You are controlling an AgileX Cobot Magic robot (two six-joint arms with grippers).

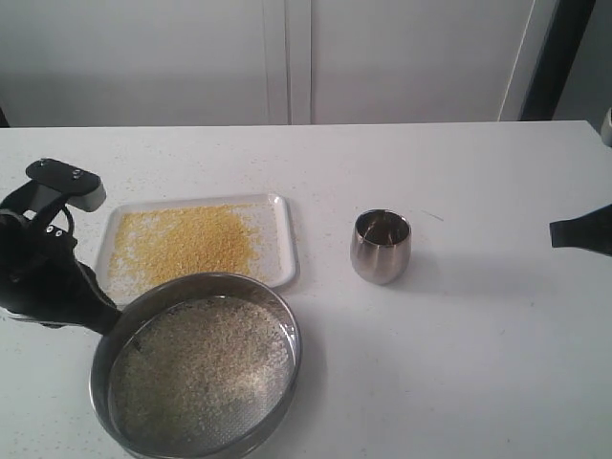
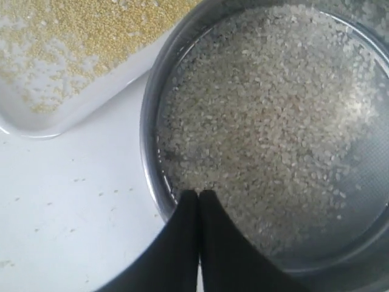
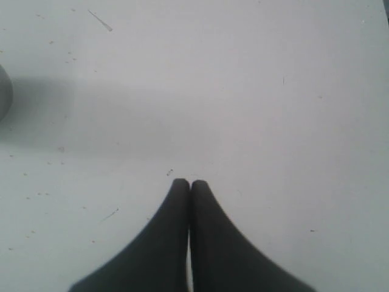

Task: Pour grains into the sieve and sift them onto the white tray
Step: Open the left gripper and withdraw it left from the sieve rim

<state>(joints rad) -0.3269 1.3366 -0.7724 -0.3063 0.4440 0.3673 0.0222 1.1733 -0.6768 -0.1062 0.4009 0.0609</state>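
Exterior view, cup (image 1: 381,251) beside white tray (image 1: 285,244), left fingers (image 2: 181,243) closed beside sieve (image 1: 293,335) rim, right fingers (image 3: 209,243) together

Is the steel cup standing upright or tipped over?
Upright: the steel cup stands on its base on the table, opening upward.

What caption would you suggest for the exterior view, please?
Left gripper is next to the sieve holding whitish grains, beside the white tray of yellow granules; steel cup stands apart.

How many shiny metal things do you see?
2. The sieve, full of whitish grains, is at the near left, in front of the white tray. The small steel cup stands right of the tray. Nothing seems hidden.
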